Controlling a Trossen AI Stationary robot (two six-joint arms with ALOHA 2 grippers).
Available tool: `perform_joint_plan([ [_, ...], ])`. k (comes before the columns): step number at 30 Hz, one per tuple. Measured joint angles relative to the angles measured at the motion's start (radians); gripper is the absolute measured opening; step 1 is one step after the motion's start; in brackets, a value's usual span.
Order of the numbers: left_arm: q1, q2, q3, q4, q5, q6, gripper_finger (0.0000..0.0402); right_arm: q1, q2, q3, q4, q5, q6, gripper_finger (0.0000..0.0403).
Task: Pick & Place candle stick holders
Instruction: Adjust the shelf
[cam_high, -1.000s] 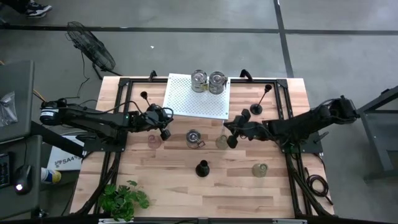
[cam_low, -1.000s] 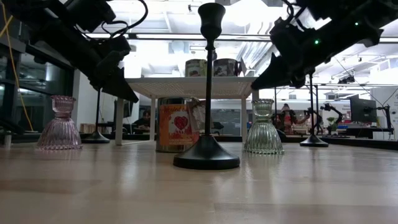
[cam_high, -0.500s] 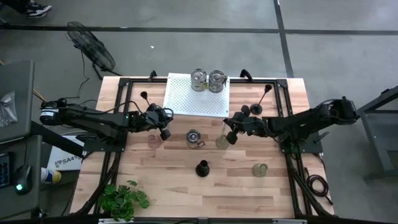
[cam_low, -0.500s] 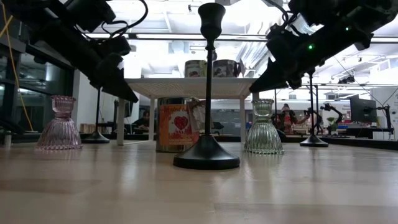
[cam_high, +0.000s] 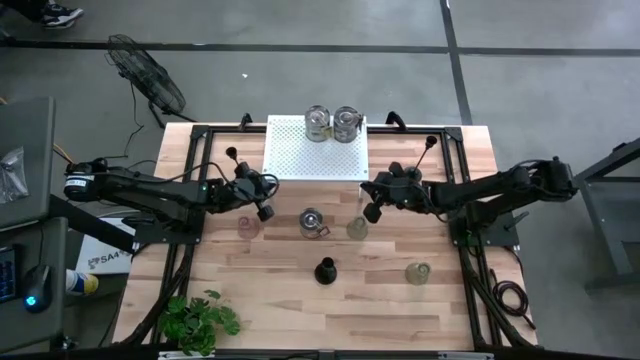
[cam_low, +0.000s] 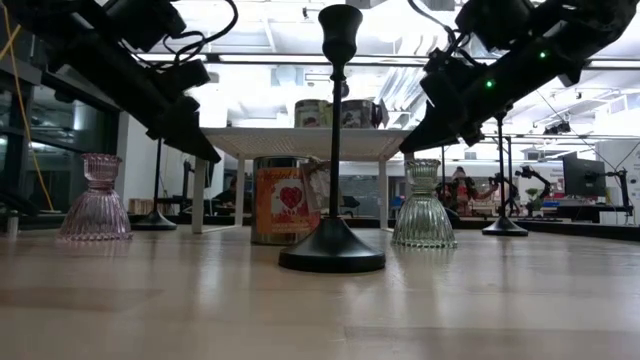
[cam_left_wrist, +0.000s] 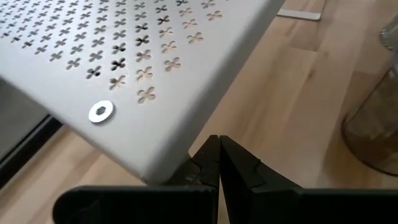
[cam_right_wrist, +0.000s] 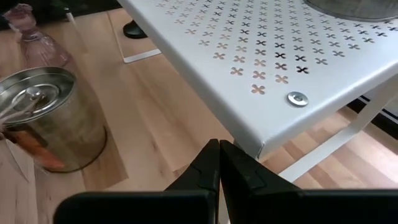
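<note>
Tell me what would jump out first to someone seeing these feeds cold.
The white perforated stand at the table's far middle, with two metal tins on top. Both grippers are shut at its near corners, the left gripper at one and the right gripper at the other. In the low view, a tall black candle stick holder stands front and centre, with a pink glass holder and a greenish one either side.
</note>
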Motion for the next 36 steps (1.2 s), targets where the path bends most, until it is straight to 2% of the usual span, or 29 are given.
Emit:
perform_joint_plan([
  [6,0.06,0.0,0.0,0.006,0.017,0.028,0.0,-0.022,0.0,0.0,0.001,-0.013,-0.01,0.0002],
  [15,0.188,0.0,0.0,0.071,0.181,0.086,0.0,-0.053,0.0,0.0,0.0,-0.016,-0.028,0.0002],
  [36,0.196,0.0,0.0,0.079,0.191,0.107,0.0,-0.14,0.0,0.0,0.016,-0.079,-0.062,0.0002],
])
